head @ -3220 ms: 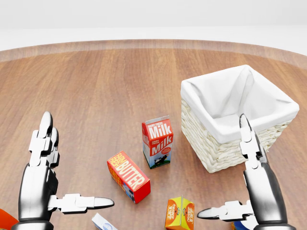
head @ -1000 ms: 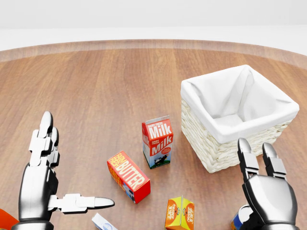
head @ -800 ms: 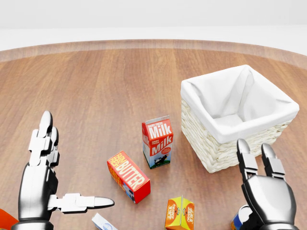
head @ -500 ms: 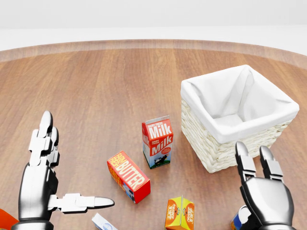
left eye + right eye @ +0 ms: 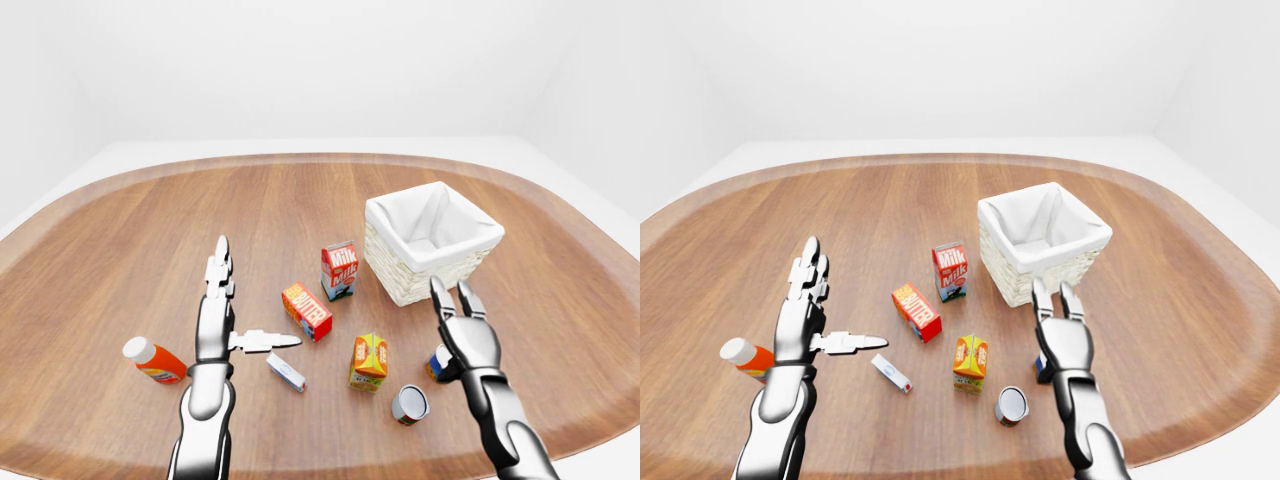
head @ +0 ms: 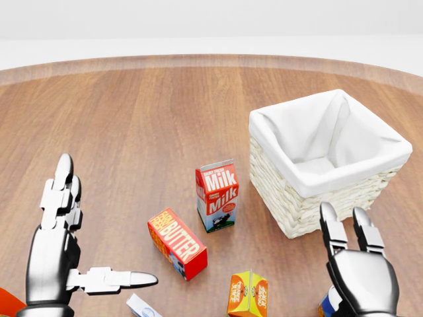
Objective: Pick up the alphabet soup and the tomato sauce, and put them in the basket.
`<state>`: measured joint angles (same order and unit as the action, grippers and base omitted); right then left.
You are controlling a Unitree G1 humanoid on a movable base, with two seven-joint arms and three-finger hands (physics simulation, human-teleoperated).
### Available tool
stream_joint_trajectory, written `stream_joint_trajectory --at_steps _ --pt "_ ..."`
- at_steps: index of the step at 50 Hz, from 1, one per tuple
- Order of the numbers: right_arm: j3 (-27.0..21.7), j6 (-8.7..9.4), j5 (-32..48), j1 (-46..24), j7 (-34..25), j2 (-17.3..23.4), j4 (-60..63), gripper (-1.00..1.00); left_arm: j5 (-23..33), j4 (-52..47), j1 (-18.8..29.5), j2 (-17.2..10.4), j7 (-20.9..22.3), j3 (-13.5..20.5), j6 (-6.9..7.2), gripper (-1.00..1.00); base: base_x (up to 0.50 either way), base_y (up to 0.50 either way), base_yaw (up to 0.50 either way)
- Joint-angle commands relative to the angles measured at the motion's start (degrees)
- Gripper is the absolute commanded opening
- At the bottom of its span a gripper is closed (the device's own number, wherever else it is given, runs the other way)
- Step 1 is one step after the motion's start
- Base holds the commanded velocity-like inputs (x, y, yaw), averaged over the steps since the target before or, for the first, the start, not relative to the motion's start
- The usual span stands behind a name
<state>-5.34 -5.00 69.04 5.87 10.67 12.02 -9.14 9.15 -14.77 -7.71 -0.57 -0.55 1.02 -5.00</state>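
A blue and orange can point(image 5: 438, 364) stands at the lower right, mostly hidden behind my right hand point(image 5: 455, 312); its edge also shows in the head view point(image 6: 326, 306). A second can point(image 5: 409, 404) lies on its side with its silver end showing, just left of that hand. I cannot read either label. The right hand is open, fingers upright, its back toward the camera, right by the blue can. My left hand point(image 5: 240, 305) is open and empty, thumb pointing right. The white-lined wicker basket point(image 5: 418, 282) stands above the right hand.
A milk carton point(image 5: 339, 270), a butter box point(image 5: 307, 311), an orange juice carton point(image 5: 369, 361) and a small white box point(image 5: 286, 371) lie between the hands, and an orange bottle with a white cap point(image 5: 153, 361) lies left of my left hand. The round wooden table's edge curves along the top.
My right hand has turned its back to the camera, its thumb now hidden, and sunk slightly toward the bottom of the head view by the blue can. The left hand has not moved.
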Motion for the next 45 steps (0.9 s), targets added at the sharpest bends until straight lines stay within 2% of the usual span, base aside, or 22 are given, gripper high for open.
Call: stream_joint_trajectory --at_steps 1,27,45 --pt "0.6 0.00 0.4 -0.2 1.0 0.3 -1.7 1.00 0.0 0.0 -0.2 0.0 0.2 -0.2 0.00 1.00 0.00 0.00 0.00" --pt "0.1 0.00 0.3 -2.0 3.2 2.0 -6.6 1.00 -0.2 0.2 0.0 0.0 0.2 -0.1 0.00 1.00 0.00 0.00 0.00" --pt "0.8 0.00 -0.3 -5.2 7.1 3.6 -14.7 1.00 0.0 -0.2 -0.2 0.0 0.2 -0.2 0.00 1.00 0.00 0.00 0.00"
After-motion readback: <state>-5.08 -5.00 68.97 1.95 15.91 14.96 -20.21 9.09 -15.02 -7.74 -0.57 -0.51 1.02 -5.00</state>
